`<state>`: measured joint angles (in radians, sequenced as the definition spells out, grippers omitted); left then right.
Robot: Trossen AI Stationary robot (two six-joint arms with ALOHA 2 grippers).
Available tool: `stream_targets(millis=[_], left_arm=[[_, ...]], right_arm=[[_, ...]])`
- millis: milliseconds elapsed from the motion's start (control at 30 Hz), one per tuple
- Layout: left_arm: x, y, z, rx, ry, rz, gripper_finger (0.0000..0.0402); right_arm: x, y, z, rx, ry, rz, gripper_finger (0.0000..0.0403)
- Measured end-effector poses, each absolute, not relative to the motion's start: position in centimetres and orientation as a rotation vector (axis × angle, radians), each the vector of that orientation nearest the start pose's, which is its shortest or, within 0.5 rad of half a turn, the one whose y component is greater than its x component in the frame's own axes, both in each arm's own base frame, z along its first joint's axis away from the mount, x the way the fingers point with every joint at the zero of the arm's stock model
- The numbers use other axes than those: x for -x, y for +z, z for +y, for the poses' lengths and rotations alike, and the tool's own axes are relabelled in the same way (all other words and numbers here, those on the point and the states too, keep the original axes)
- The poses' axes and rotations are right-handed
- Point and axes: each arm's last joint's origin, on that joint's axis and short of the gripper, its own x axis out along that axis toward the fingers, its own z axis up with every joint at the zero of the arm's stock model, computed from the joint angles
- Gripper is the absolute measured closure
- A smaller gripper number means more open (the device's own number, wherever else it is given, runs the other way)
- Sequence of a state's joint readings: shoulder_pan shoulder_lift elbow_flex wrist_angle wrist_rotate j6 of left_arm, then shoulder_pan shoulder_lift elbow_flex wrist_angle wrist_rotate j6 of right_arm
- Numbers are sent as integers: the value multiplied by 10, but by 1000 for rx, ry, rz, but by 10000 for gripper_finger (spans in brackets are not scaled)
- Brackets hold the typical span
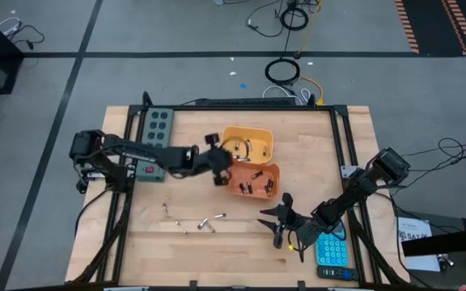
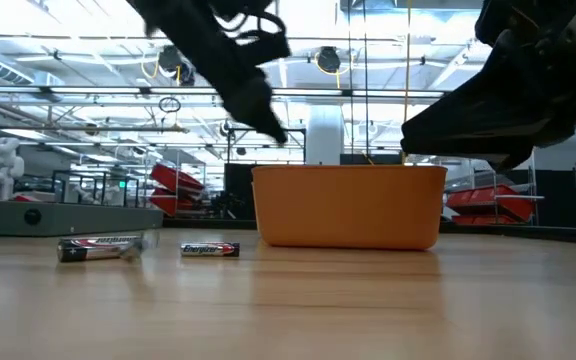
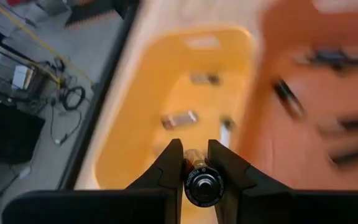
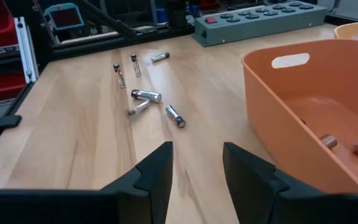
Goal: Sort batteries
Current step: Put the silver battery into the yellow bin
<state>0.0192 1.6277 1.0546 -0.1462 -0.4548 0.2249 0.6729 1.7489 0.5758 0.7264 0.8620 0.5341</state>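
Note:
My left gripper (image 1: pixel 219 167) (image 3: pixel 195 149) hangs over the seam between the yellow bin (image 1: pixel 249 144) (image 3: pixel 166 93) and the orange bin (image 1: pixel 257 180) (image 3: pixel 309 93), shut on one battery (image 3: pixel 202 182). A few light cells (image 3: pixel 179 118) lie in the yellow bin, and dark cells (image 3: pixel 288 96) lie in the orange one. Several loose batteries (image 1: pixel 201 221) (image 4: pixel 146 95) (image 2: pixel 98 247) lie flat on the wood near the table's front. My right gripper (image 1: pixel 276 223) (image 4: pixel 197 152) is open above bare wood, to the right of them and in front of the orange bin (image 4: pixel 309 93). My left gripper pinches the battery between its two fingers (image 3: pixel 166 168). The cell lies along the fingers, its round end cap (image 3: pixel 202 184) turned toward the wrist camera and its gold body (image 3: pixel 195 155) pointing down toward the yellow bin. It is lifted clear of both bins.
A grey power strip (image 1: pixel 156 131) (image 4: pixel 260 18) lies at the far left of the table. A blue calculator (image 1: pixel 331 250) sits at the near right under my right arm. Black frame rails (image 1: pixel 342 137) border the tabletop. Bare wood (image 1: pixel 217 259) spreads along the near edge.

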Motion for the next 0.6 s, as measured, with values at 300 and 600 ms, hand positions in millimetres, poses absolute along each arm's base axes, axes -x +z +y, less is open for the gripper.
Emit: stream_targets(millis=[300, 600], left_arm=[[-339, 214, 84, -267, 446, 816, 193], [-296, 279, -15, -125, 241, 825, 115]], right_arm=[[-239, 124, 173, -237, -266, 246, 271], [-238, 121, 173, -189, -263, 274, 271]])
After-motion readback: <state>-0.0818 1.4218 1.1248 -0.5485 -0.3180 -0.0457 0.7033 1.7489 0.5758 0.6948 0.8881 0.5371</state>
